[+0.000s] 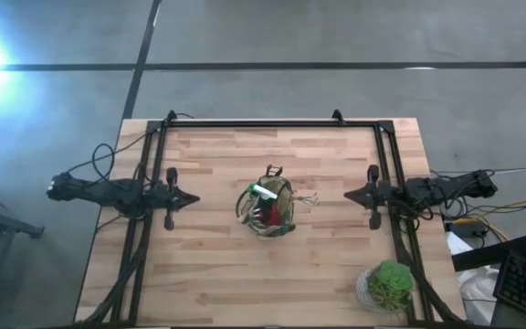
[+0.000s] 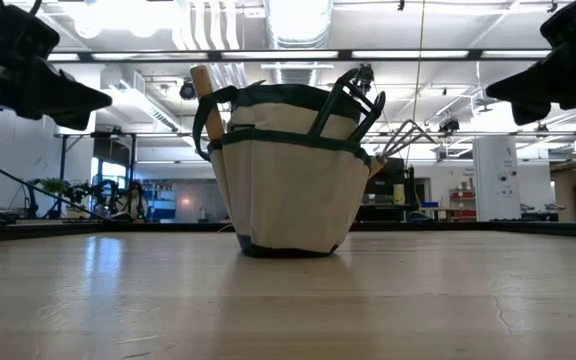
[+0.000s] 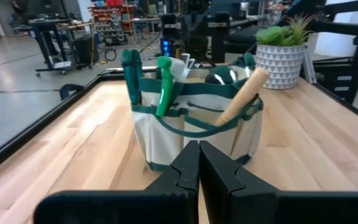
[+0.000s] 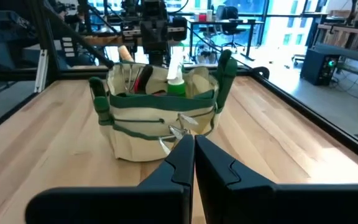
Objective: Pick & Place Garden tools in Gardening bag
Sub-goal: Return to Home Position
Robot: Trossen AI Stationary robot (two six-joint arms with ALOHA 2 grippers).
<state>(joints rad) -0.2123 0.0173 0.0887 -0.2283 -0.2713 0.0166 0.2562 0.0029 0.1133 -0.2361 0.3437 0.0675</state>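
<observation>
The gardening bag stands upright on its base at the table's middle, with tools sticking up out of it: a green spray bottle with a white top, a wooden handle, a red-and-black tool and metal fork tines poking out toward the right. The bag also shows in the low view. My left gripper is shut and empty left of the bag. My right gripper is shut and empty right of it. Both hang above the table.
A bushy green potted plant in a white patterned pot stands at the table's near right corner. A black frame rail runs along the far edge and down both sides. Bare wood lies around the bag.
</observation>
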